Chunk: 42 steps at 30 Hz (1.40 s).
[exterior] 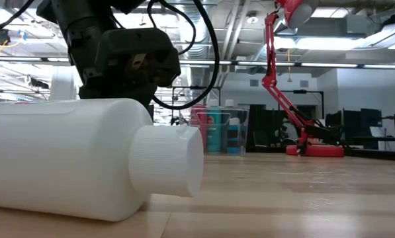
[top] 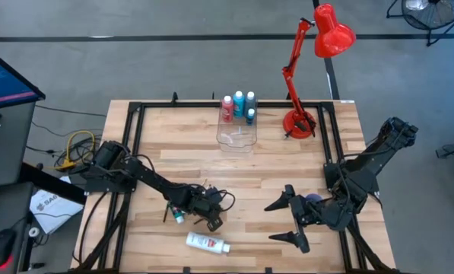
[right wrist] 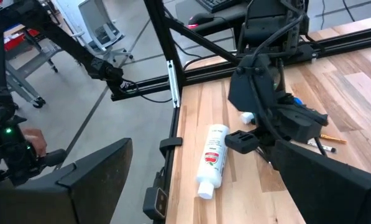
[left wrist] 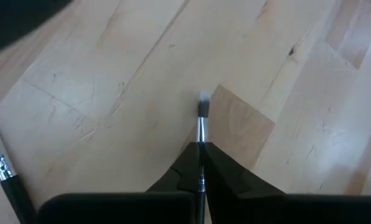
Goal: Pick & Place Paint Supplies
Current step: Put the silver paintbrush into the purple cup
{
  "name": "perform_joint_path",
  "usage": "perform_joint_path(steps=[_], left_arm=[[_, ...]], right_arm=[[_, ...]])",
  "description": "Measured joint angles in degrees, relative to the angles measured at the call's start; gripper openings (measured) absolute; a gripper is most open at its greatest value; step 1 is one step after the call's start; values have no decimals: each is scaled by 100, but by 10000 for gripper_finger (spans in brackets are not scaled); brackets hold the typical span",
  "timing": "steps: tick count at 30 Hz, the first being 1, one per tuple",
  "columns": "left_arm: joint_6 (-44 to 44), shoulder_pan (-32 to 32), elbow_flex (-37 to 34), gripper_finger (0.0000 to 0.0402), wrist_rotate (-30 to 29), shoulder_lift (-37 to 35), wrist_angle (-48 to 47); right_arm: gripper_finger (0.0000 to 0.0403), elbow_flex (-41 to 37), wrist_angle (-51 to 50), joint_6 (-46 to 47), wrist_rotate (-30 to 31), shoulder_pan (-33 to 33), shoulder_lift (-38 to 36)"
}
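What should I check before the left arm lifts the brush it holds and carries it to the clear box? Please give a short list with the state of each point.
1. Grip on the brush: ok. The left gripper is shut on its handle, and the tip sticks out in front.
2. Second brush clear of the fingers: ok, it lies apart on the table.
3. White bottle out of the way: ok, it lies on its side nearer the table's front edge.
4. Right gripper clear: ok, open and on the right side.
5. Room in the clear box: cannot tell.
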Motion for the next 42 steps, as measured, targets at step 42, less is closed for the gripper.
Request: perform_joint_path(steps=[42], left_arm=[[615,368,-496,5,343,-52,261]], right_arm=[[384,0,28,54,-299,-566,15]])
